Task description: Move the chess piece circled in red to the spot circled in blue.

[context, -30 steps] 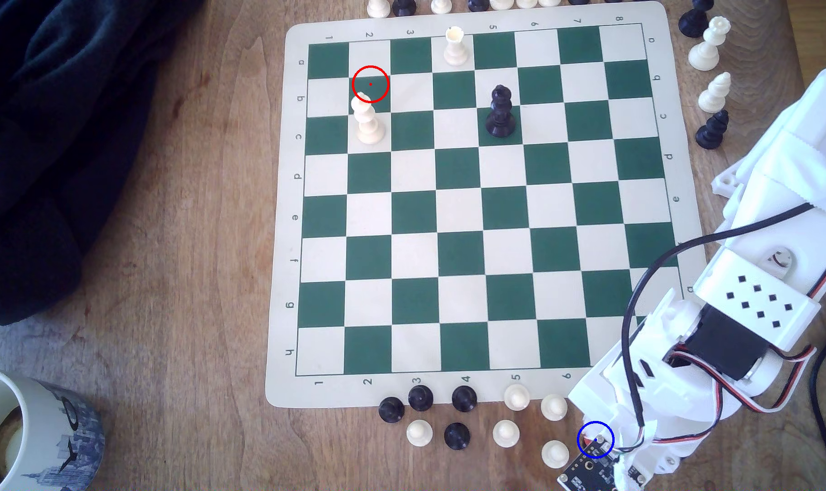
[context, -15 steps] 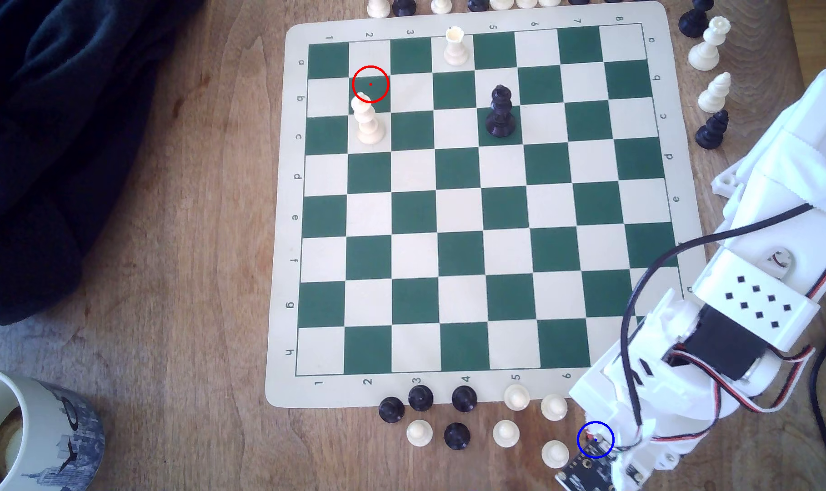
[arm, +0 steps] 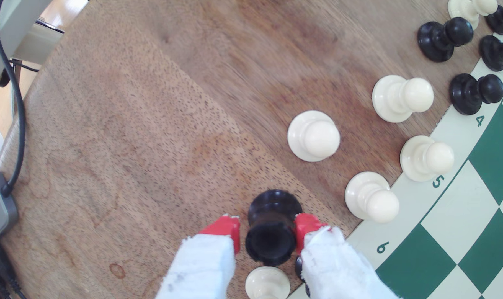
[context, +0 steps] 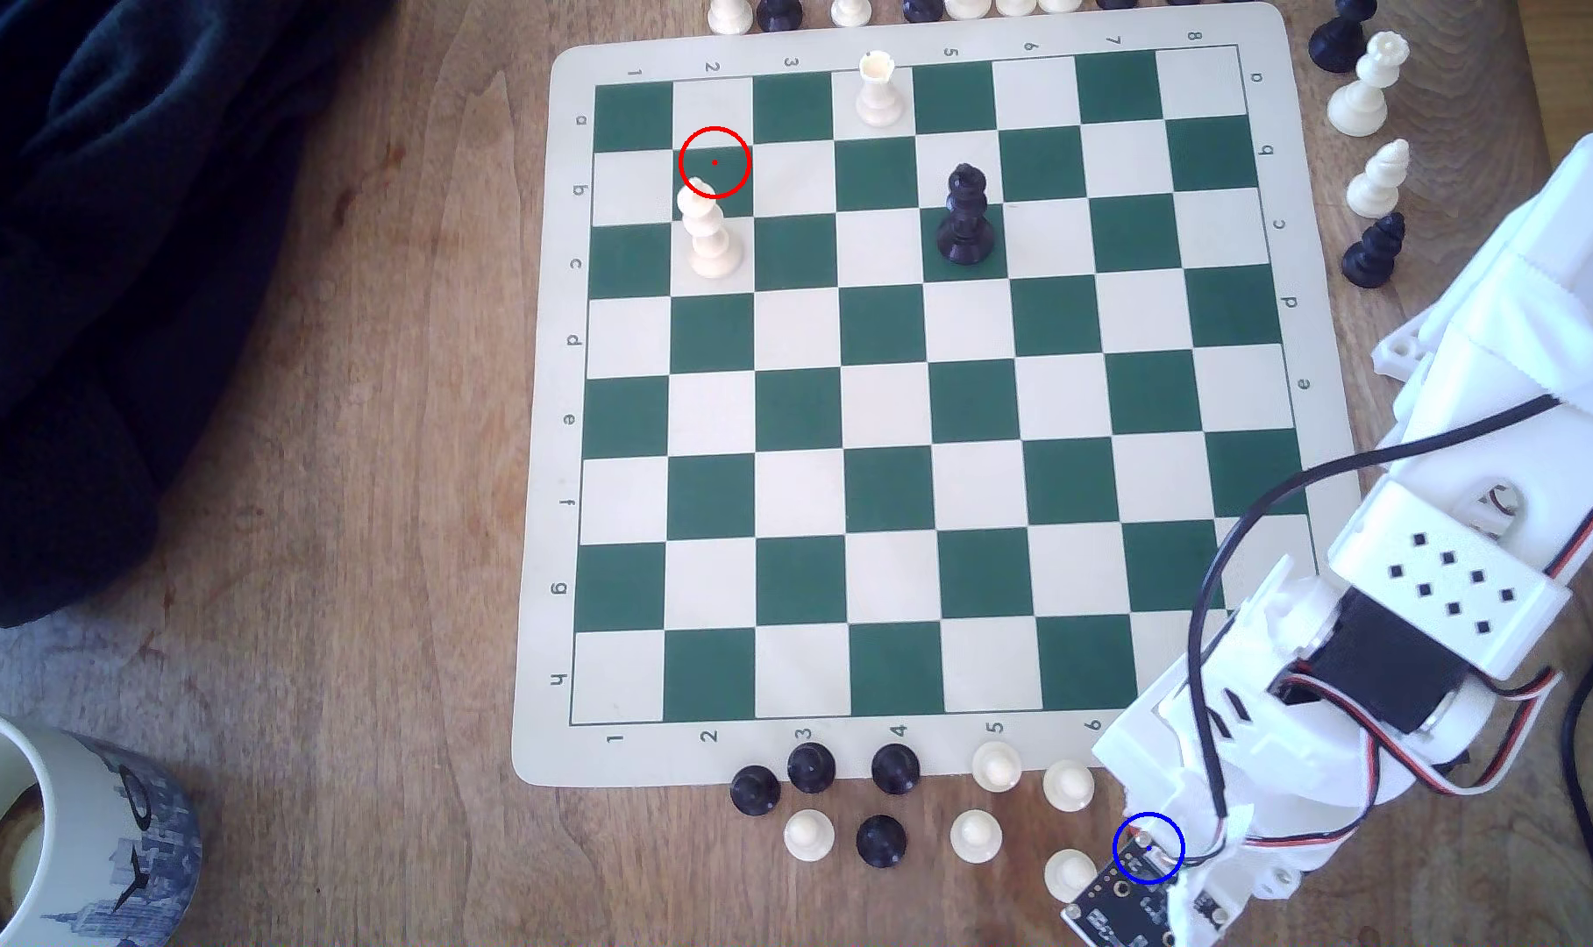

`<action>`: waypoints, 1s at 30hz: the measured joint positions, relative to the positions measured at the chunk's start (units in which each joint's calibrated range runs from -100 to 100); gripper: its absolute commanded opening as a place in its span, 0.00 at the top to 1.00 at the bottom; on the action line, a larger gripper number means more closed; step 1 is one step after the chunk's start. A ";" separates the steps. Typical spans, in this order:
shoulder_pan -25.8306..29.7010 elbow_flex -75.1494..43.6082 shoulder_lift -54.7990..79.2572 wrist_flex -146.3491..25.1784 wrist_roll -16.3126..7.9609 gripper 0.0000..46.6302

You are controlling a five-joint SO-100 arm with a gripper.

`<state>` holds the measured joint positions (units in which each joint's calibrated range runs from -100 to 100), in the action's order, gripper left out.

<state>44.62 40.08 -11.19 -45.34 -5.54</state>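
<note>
The black rook [arm: 273, 227] stands upright between my red-tipped fingers [arm: 224, 230], its base low over the bare wood just off the mat's corner by file 6. My gripper [arm: 267, 222] is partly open around the rook. In the exterior view my white arm [context: 1175, 783] reaches down past the board's near right corner and hides the rook. The blue ring [context: 1149, 848] is drawn over my wrist's hardware, so the wood under it is hidden. The red ring [context: 714, 162] lies on a square with no rook in it.
Cream pawns [arm: 313, 135] [arm: 371, 198] stand close beside the rook, and another [arm: 267, 283] sits just behind it. Black pawns [context: 881, 838] line the mat's near edge [context: 683, 769]. A tall black piece [context: 965, 214] stands on the board. A mug [context: 64, 838] is at the exterior view's lower left.
My arm's wrist end has shifted slightly toward the exterior view's upper left, and more of the dark camera board shows below the blue ring. The pieces have not moved.
</note>
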 measured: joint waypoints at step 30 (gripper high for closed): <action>-20.21 -1.17 -19.44 -8.37 1.37 1.00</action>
<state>24.41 38.91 -30.62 -53.71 -4.18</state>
